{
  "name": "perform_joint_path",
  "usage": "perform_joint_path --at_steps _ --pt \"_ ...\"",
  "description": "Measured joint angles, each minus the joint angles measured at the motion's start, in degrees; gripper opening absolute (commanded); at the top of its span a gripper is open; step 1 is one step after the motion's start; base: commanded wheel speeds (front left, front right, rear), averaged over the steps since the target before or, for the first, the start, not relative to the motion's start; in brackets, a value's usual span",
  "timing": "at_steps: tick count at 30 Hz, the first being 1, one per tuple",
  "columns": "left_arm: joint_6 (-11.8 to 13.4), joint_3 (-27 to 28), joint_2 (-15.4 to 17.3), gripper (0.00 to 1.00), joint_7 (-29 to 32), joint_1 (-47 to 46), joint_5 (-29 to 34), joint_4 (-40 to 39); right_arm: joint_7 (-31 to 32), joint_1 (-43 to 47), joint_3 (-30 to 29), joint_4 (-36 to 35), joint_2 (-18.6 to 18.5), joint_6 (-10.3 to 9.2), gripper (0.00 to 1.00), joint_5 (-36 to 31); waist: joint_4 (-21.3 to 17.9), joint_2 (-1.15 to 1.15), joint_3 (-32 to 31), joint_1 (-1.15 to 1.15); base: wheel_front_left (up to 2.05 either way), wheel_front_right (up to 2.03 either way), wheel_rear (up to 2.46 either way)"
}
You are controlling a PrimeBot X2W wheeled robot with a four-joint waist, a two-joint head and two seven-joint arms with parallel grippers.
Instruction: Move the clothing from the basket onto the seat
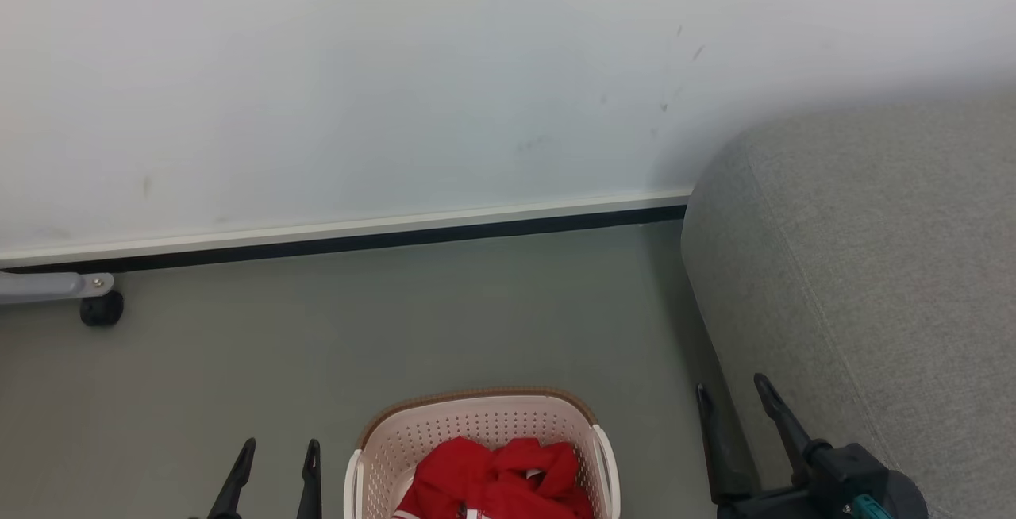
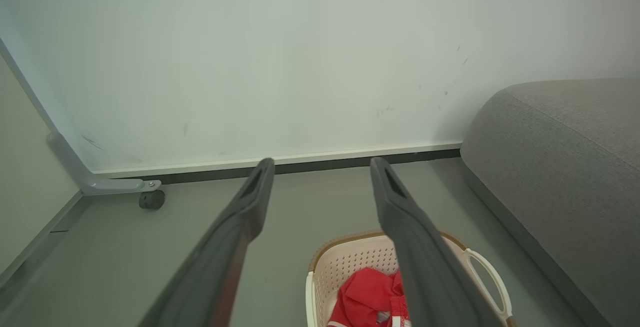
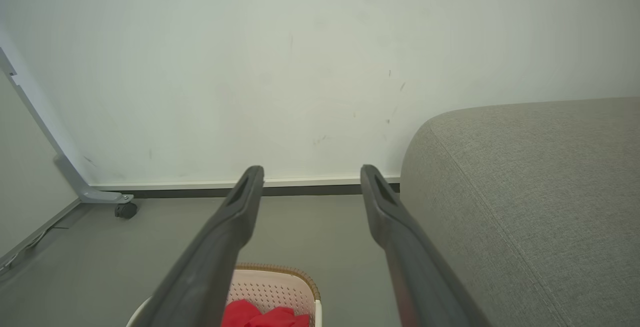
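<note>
- nearest, at 6 o'clock in the head view: clothing [image 1: 492, 479], a crumpled red heap with a little white trim, lying inside the basket [image 1: 476, 424]; none on the seat yet.
- no clear long axis to the heap: bunched up, slightly wider along 9-to-3, folds pointing nowhere in particular.
- basket upright on the floor [image 1: 476, 313], mouth up, rounded brown rim toward 12 o'clock, handles at 9 and 3; long axis probably 9-to-3, but near part cut off by the frame, so not certain.
- left gripper [image 1: 280, 446] at 7 o'clock, just beside the basket, fingers spread wide, empty, tips toward 12.
- right gripper [image 1: 731, 384] at 5 o'clock, likewise spread wide and empty, tips leaning toward 11, hanging between basket and seat, near the seat's edge.
- seat [image 1: 873, 265] from 2 to 4 o'clock, grey, rounded corner toward 10, stitched seam running roughly 11-to-5, far larger than the basket.
- likely trouble:
  - pinching a top fold alone, with a garment left trailing and catching the rim, dragging or tipping the light basket.
  - a loose hold letting fabric drop onto the floor strip between basket and seat.
  - right fingers brushing the seat's side on the way in.
- farthest: at 9 o'clock a caster [image 1: 101, 309] under a grey bar; at 12 the white wall [image 1: 397, 67] above a dark skirting line.
</note>
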Motion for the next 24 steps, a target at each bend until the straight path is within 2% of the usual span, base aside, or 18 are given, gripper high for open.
perform_joint_path --at_steps 11,24 --pt "-3.3 -4.9 0.1 1.00 0.0 -5.6 3.1 1.1 -0.2 -0.1 -3.7 -5.7 -0.2 -0.01 1.00 -1.8 -1.0 0.00 7.5 0.01 0.00 0.00 0.00" --pt "-6.0 -9.9 -1.1 1.00 2.0 -14.2 5.0 8.6 -0.2 -2.3 -6.4 -10.0 -0.2 -0.44 1.00 -4.2 -3.2 0.01 18.0 0.02 0.00 0.00 0.00"
